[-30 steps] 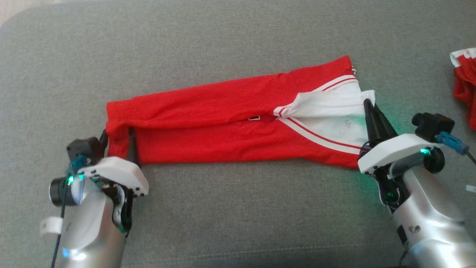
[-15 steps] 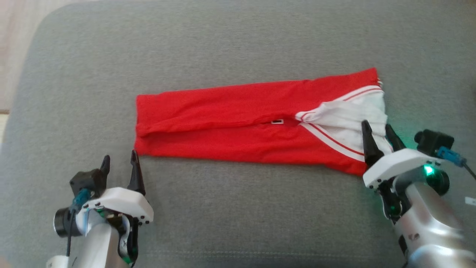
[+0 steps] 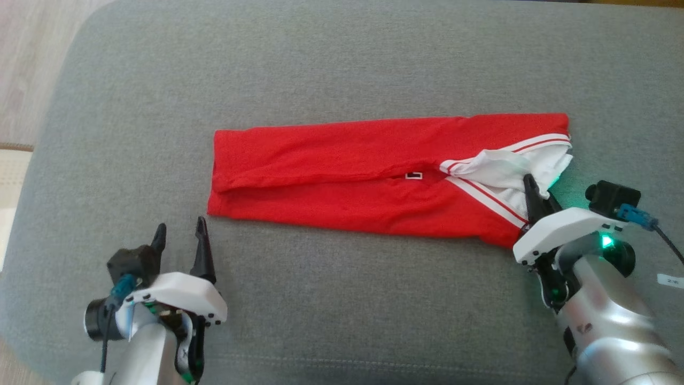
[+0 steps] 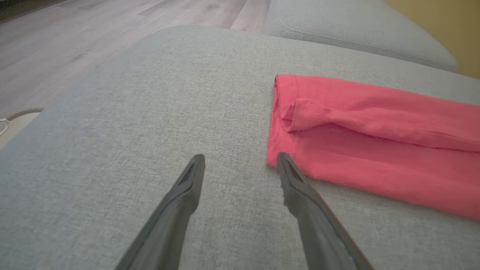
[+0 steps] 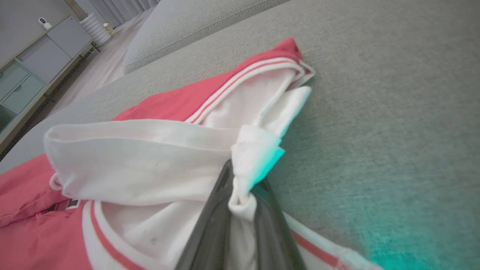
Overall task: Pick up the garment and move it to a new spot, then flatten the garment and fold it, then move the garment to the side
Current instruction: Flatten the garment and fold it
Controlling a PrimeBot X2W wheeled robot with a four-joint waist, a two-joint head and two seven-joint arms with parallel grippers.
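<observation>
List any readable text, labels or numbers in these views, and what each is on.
Nothing is legible.
Small dark label on the red garment: too small to read.
White tag by the right forearm: dark marks, blurred.
Dark mark on that forearm: blurred, unreadable.

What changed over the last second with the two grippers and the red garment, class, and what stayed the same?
The left gripper let go of the garment's left end and drew back clear of it, jaws open. The right gripper opened briefly, then closed again on the white collar. The garment stayed folded lengthwise on the grey cushion.
</observation>
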